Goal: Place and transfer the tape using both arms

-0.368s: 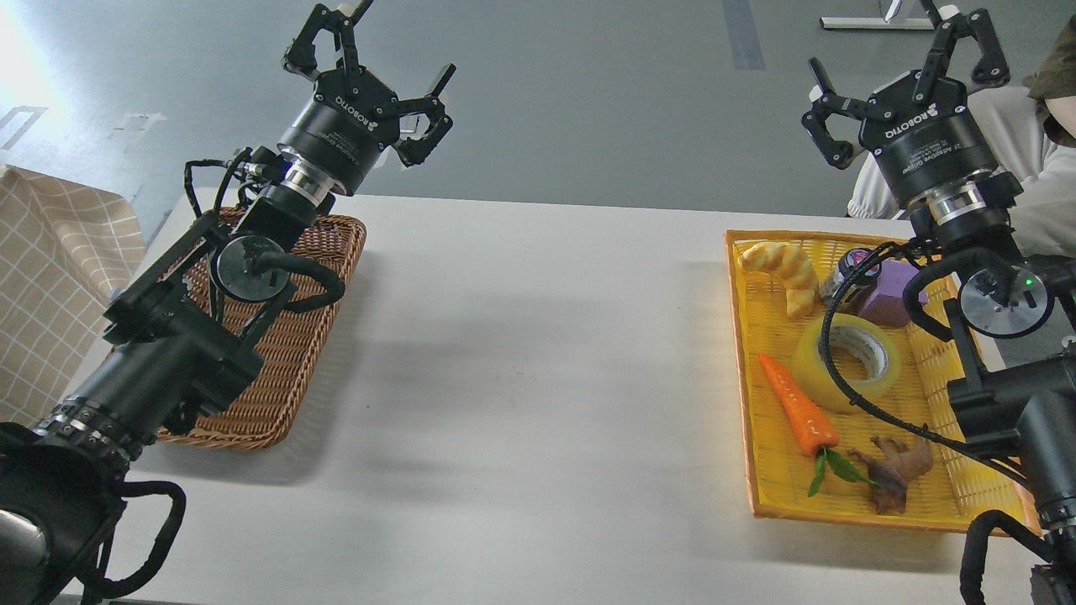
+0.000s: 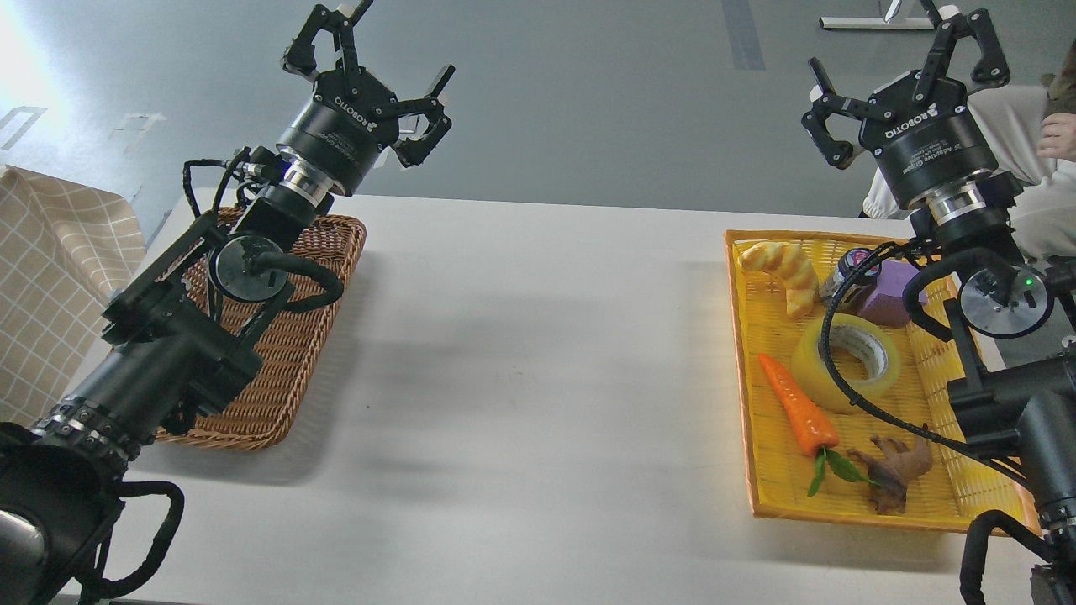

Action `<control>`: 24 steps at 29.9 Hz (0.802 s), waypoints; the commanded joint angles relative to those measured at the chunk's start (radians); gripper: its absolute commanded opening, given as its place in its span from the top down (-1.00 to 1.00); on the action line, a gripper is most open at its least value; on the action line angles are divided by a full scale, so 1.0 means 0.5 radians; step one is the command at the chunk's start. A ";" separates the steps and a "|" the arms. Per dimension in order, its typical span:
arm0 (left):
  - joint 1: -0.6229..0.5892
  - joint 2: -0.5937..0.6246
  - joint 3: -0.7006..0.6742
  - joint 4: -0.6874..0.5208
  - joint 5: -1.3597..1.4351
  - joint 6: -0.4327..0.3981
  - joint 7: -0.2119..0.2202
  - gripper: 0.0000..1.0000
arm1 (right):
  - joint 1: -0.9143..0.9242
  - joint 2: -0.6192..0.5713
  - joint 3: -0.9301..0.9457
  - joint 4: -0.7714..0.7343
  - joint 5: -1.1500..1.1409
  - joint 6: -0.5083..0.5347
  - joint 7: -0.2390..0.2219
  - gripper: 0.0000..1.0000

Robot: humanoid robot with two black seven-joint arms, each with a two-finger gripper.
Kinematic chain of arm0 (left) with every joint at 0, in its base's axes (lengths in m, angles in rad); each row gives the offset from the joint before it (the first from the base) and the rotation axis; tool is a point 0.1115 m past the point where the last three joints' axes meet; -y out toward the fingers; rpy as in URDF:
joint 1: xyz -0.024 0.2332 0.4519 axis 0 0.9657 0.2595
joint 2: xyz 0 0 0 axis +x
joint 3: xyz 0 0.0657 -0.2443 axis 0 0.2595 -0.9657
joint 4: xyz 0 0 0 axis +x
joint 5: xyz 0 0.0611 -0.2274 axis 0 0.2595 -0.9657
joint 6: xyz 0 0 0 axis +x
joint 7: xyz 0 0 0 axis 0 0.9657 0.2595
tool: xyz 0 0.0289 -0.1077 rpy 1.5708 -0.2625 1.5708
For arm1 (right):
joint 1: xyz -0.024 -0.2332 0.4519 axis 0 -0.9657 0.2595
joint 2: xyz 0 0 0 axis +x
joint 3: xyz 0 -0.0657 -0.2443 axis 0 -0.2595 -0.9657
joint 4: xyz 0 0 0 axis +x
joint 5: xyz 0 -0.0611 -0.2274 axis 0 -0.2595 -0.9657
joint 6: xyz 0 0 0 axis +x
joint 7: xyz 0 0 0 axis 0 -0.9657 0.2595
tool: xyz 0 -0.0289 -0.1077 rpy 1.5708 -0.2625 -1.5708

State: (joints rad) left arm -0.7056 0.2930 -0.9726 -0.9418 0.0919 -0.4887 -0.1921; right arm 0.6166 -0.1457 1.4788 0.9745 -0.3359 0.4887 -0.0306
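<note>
Nothing done yet: the tape [image 2: 849,363] lies untouched in the yellow tray [image 2: 841,511] at right; left gripper [image 2: 376,80] and right gripper [image 2: 901,82] hover empty, fingers spread

Two black jointed arms with looping black cables end in two-fingered grippers, left [image 2: 370,71] and right [image 2: 904,80], marked ROBOTIQ.

- Tape [image 2: 849,363]: wide translucent yellowish roll, grey-white core, lying tilted in the yellow tray [image 2: 751,403], free of either gripper.
- Left gripper [image 2: 370,63], right gripper [image 2: 904,80]: black, fingers spread, raised, empty.
</note>
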 commanded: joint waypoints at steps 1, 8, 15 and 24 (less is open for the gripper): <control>-0.003 0.000 -0.003 0.000 0.000 0.000 0.001 -0.95 | -0.003 0.000 0.000 -0.001 0.000 0.000 0.000 -1.00; -0.003 0.000 -0.003 0.000 -0.003 0.000 0.001 -0.95 | 0.000 0.000 0.000 -0.001 0.000 0.000 0.000 -1.00; -0.003 0.006 0.000 0.000 0.000 0.000 0.001 -0.95 | 0.000 -0.006 0.000 0.002 0.000 0.000 0.012 -1.00; -0.003 0.000 -0.003 0.000 0.003 0.000 0.001 -0.95 | -0.003 -0.015 0.003 0.015 0.000 0.000 0.015 -1.00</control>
State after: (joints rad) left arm -0.7072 0.2931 -0.9729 -0.9418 0.0925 -0.4887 -0.1921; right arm 0.6153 -0.1531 1.4799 0.9807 -0.3359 0.4887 -0.0230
